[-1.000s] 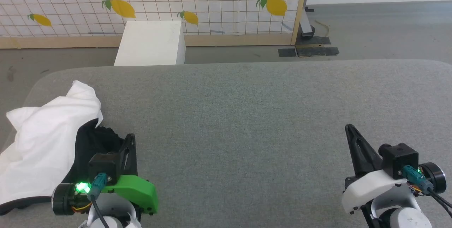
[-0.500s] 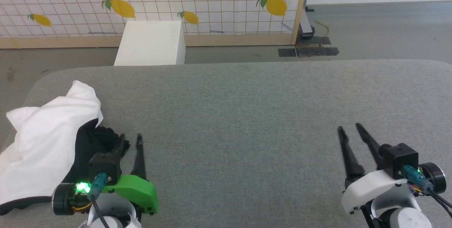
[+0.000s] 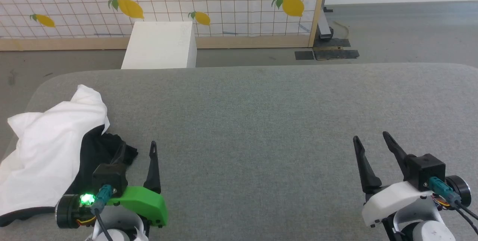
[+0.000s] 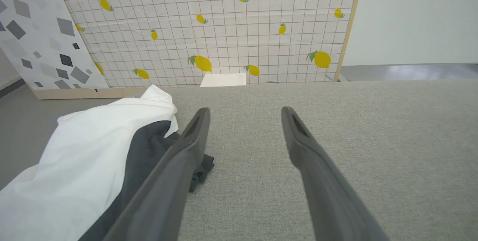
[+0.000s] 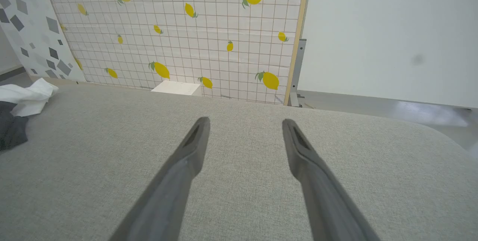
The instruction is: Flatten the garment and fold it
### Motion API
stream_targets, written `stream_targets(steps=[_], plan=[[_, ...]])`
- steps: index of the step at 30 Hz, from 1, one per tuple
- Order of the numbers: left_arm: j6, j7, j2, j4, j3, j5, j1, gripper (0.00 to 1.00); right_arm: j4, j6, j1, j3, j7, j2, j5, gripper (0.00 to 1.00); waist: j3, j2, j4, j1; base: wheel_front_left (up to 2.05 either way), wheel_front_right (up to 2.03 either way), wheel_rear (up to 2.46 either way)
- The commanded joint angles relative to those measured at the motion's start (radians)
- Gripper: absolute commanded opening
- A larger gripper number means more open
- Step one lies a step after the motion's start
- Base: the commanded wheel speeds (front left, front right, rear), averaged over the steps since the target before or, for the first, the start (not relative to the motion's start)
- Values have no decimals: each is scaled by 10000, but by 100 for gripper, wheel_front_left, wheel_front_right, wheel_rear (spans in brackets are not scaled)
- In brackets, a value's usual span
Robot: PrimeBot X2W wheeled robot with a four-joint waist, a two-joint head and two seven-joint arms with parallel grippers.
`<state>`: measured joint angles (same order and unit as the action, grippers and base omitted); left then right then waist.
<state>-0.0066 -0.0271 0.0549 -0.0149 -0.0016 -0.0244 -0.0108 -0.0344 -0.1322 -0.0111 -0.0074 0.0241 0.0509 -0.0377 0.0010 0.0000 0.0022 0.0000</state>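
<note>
The garment lies crumpled at the far left of the tabletop, its near edge resting on the surface: a white heap with black fabric bunched along the side nearest the robot. No bear print is visible. It sits exactly as it did a second ago.

What has changed is the tools. Just beside the heap, the left tool was pressed together a second ago and now stands spread wide and empty. In the left wrist view its left finger crosses the edge of the black fabric, though I cannot tell whether it touches the cloth.

The middle of the tabletop is bare grey.

At the far right, well apart from the garment, the right tool has opened in the same way. Its fingers are spread over bare tabletop, holding nothing.

Both arms seem to be readying for a first grasp — flattening has not begun, and folding is further off. The left tool is best placed to take the black fabric, while the right would have to cross the tabletop to help spread the cloth.
</note>
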Motion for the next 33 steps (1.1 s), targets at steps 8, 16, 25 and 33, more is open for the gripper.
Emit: stream_targets(steps=[8,16,25,33], plan=[[136,-237,-9,-100,64,-123,20,100,-237,3,43,-93,257,-1,-268,100,-39,0,187,0,0,0,0],[213,-401,-12,-129,175,-200,89,100,-367,4,126,-137,422,-2,-403,100,-97,0,702,0,0,0,0],[290,-583,-15,-173,310,-320,217,100,-547,5,152,-136,605,-2,-617,100,-116,0,1509,0,0,0,0],[365,-752,-18,-244,431,-425,310,100,-723,6,163,-133,774,-3,-810,100,-159,0,2263,0,0,0,0]])
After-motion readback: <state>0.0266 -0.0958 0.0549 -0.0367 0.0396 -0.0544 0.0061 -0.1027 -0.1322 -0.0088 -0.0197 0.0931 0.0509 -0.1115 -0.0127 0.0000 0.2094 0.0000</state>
